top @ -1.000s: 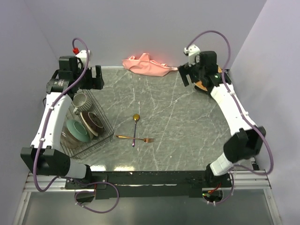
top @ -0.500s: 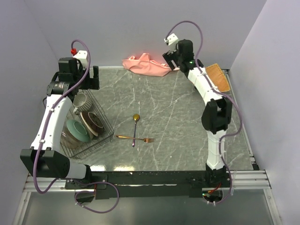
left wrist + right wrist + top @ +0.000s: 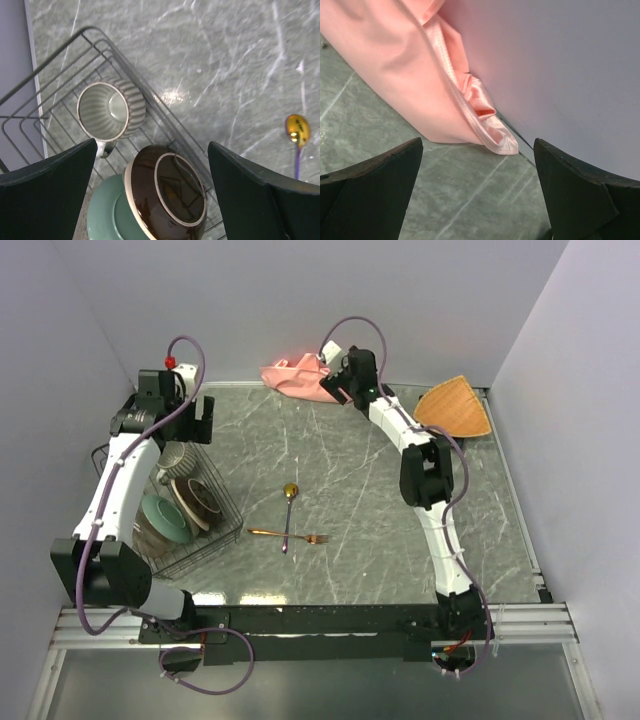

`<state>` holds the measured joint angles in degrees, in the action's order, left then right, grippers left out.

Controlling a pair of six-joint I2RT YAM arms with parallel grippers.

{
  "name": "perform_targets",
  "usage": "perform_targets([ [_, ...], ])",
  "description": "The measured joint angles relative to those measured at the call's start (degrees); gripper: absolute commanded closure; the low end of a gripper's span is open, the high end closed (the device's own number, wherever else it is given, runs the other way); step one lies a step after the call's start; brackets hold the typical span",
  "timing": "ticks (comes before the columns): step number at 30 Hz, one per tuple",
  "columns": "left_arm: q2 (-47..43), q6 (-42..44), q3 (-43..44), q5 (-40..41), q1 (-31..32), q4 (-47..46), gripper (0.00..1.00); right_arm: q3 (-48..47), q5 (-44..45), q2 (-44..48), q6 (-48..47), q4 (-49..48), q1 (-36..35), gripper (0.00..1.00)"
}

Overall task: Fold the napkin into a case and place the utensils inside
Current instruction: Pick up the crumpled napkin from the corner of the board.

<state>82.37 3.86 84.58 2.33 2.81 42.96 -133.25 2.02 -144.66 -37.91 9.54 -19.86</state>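
- Right gripper point(image 3: 336, 383): my jaws stand wide apart and hold nothing. They are poised at the far edge of the table point(image 3: 380, 540), just beside the back wall.
- Right gripper, wrist view point(image 3: 476, 146): the two dark fingers point(image 3: 370, 192) frame a hemmed corner of the cloth without touching it.
- Napkin point(image 3: 298, 379): a salmon-pink cloth, crumpled and unfolded, bunched against the back wall at the far centre of the table. In the right wrist view the napkin point(image 3: 415, 70) shows a stitched edge and a glossy inner fold.
- Spoon point(image 3: 289, 506): gold, lying on the table centre with its bowl toward the far wall. Its bowl also shows at the edge of the left wrist view point(image 3: 297, 130).
- Fork point(image 3: 290, 536): gold, lying across the spoon's handle near its near end, tines to the right.
- Left gripper point(image 3: 193, 416): my jaws are spread wide and empty, held above the far end of the wire rack point(image 3: 222, 537).
- Left gripper, wrist view point(image 3: 151, 145): below me the rack point(image 3: 100, 37) holds a ribbed mug point(image 3: 110, 110), a brown bowl point(image 3: 167, 192) and a green dish point(image 3: 107, 217).
- Woven mat point(image 3: 455, 410): orange-tan, fan-shaped, at the far right corner, well apart from the napkin.
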Motion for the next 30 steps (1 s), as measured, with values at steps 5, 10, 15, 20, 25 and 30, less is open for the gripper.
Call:
perform_targets([
  [5,1.6,0.3,0.0,1.3,0.0,1.4,0.01,-1.6,-0.1,-4.1,-2.7,-3.6,-0.3,0.01],
  [10,2.4,0.5,0.1,2.0,0.0,2.4,0.01,-3.5,0.1,-8.6,-4.3,-8.0,-0.2,0.04],
  [15,3.1,0.9,1.1,2.1,0.0,3.6,0.01,-5.9,0.0,-13.0,-7.1,-12.6,-0.2,0.10],
  [20,3.1,1.3,2.7,2.7,0.0,5.3,0.01,-6.6,0.0,-16.9,-11.4,-18.0,-0.2,0.57],
  [25,3.2,1.4,3.5,3.2,0.0,6.2,0.01,-7.0,-0.3,-19.0,-14.8,-20.9,0.1,1.00],
  [30,3.8,1.5,4.8,3.2,0.0,6.3,0.01,-4.7,-0.4,-17.7,-14.1,-23.9,0.2,1.00],
])
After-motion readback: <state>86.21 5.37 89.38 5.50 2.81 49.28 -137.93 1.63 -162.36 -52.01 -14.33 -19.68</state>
